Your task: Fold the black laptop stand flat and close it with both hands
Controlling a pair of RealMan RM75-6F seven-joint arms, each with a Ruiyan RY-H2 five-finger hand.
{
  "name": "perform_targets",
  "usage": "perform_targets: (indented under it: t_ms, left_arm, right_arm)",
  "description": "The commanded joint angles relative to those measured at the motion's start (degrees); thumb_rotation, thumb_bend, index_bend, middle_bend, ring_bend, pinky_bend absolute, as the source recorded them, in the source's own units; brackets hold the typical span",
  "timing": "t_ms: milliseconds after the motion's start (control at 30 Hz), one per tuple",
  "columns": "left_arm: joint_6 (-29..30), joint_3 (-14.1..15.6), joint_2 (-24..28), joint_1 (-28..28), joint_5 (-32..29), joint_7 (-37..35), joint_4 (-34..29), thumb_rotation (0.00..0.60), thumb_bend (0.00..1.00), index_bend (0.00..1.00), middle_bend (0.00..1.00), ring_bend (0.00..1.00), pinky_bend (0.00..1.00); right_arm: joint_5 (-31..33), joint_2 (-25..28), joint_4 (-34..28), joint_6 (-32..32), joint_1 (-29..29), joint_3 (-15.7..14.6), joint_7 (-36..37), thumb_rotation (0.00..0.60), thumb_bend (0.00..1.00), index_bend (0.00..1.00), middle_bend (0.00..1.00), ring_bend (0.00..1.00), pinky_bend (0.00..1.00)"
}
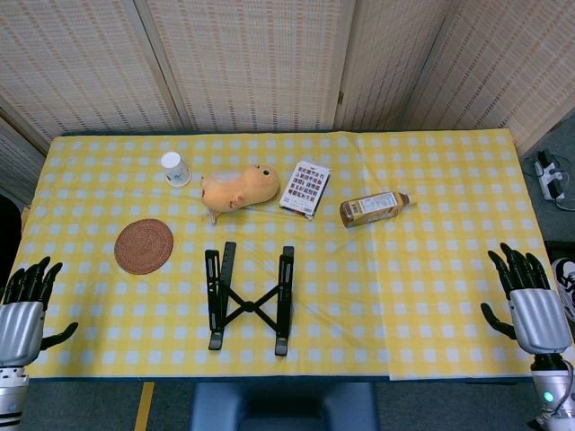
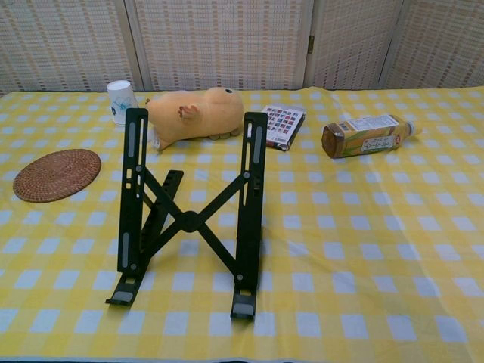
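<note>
Left hand (image 1: 25,301), lower left: fingers spread, empty. Right hand (image 1: 528,296), lower right: likewise empty. Black laptop stand (image 1: 249,297), bottom centre: erected, rails apart, untouched. Advised: each hand takes one rail, lowering both together before pressing them inward evenly.

— The laptop stand (image 2: 189,219)? Matt black, hard, like metal or plastic. It stands on a yellow checked tablecloth (image 1: 431,296), slightly creased

— Near the left edge, the round coaster (image 1: 144,245) looks woven and rough. The plush toy (image 1: 238,188) is soft and fuzzy, the bottle (image 2: 364,135) glossy plastic with a paper-like label
</note>
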Motion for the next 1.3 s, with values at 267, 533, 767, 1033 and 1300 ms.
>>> perform_targets:
  t_ms: [267,533,767,1033,1300]
  left_arm:
    - [-0.2,-0.1,-0.1,-0.4,0.4,-0.3,-0.4,0.6,0.19,0.07,0.04,0.01,0.0]
    - [-4.0,-0.1,1.5,-2.8,1.7,-6.9,-2.3,0.6,0.19,0.09,0.05,0.02,0.0]
    - [-12.2,-1.0,3.3,-8.9,4.2,-21.3,-4.3,0.6,0.19,0.1,0.08,0.05,0.03]
    - [-24.5,-2.3,2.9,-17.8,3.9,-40.1,-1.4,0.6,0.19,0.09,0.08,0.05,0.06]
    - [-35.1,-2.9,-0.3,-26.6,5.4,-66.3,5.0,0.6,0.19,0.03,0.08,0.04,0.1]
  right_arm:
    - [-0.6,0.2,0.2,-0.1,0.2,-0.1,1.5,0.6,0.36,0.0,0.0,0.04,0.0]
    - [-1.3,0.8,0.4,0.4,0.1,-0.2,3.8,0.6,0.36,0.0,0.0,0.04,0.0]
    - [-2.9,1.9,-0.3,0.7,0.9,0.1,4.9,0.6,0.36,0.0,0.0,0.05,0.0]
    - [-4.1,3.1,-1.7,0.9,1.4,0.1,4.9,0.6,0.36,0.0,0.0,0.05,0.0]
    - [-4.8,3.1,-2.6,-0.5,2.4,-0.3,4.6,0.6,0.36,0.0,0.0,0.05,0.0]
